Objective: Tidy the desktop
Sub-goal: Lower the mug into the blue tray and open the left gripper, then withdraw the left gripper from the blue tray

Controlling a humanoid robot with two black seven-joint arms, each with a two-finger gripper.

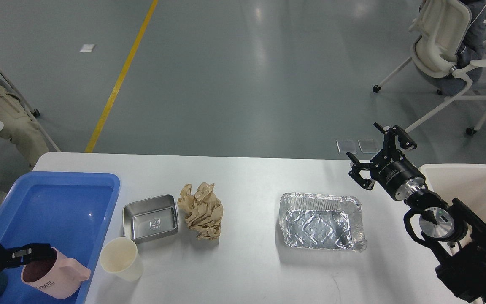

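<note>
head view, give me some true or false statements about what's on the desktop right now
1. The pink mug sits in the blue tray. True.
2. The crumpled brown paper lies inside the foil tray. False: it lies on the desktop, beside the steel dish.
3. The right gripper is shut on the foil tray. False: it is open, above the desktop, holding nothing.
4. The paper cup stands upright near the blue tray. True.
5. The steel dish is full. False: it is empty.
</note>
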